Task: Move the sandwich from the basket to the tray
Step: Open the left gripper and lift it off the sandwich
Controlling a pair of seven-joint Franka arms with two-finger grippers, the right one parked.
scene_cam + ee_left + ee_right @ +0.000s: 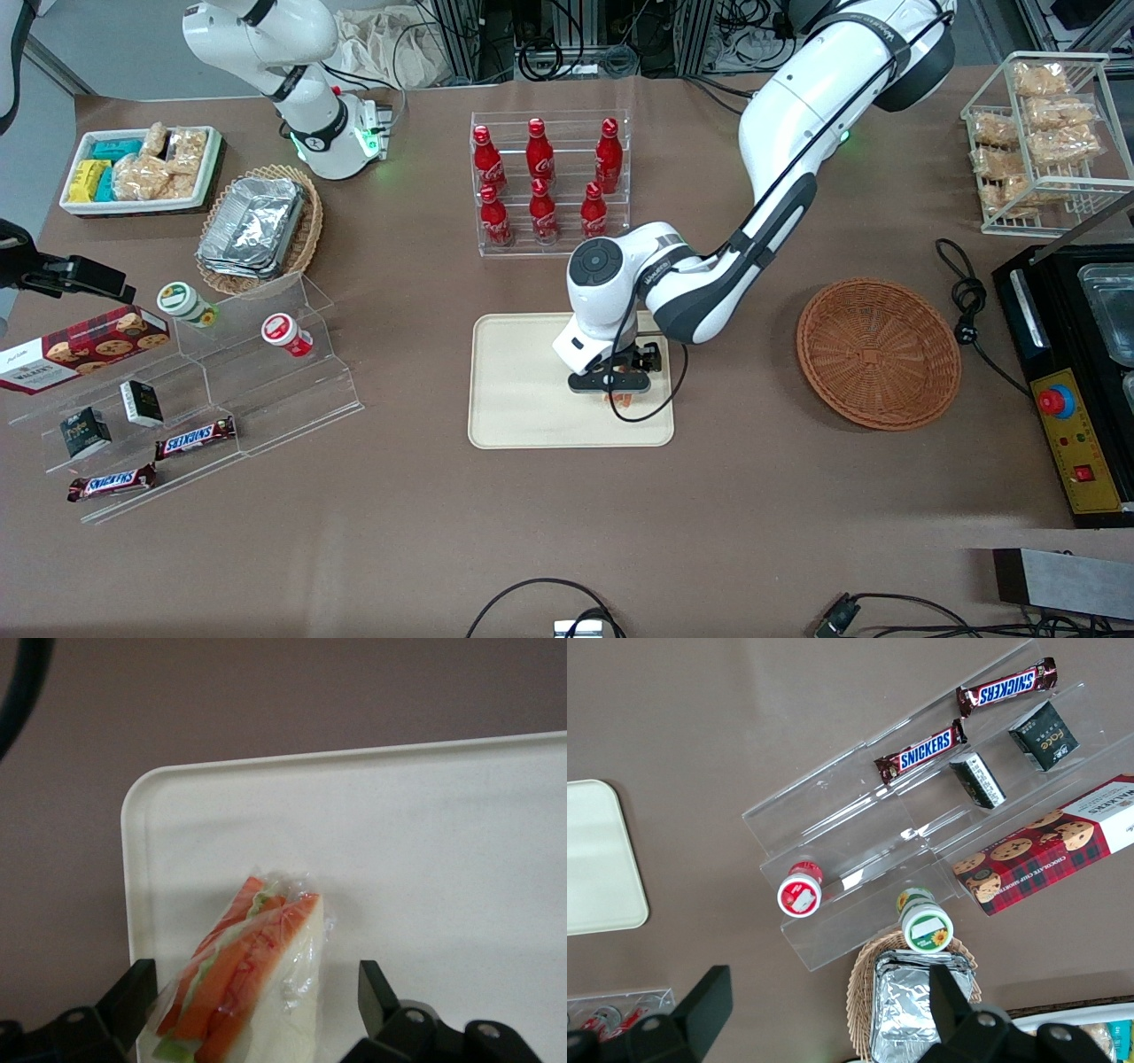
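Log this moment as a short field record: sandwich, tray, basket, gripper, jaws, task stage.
sandwich: wrapped wedge sandwich lying on the tray, near one side
tray: cream tray, nearer the front camera than the cola bottles
basket: reddish-brown basket, nothing in it, toward the working arm's end of the table
gripper: left gripper low over the tray, around the sandwich
jaws: open, one on each side of the sandwich, clear gap on at least one side
task stage: sandwich on tray, arm not yet retracted
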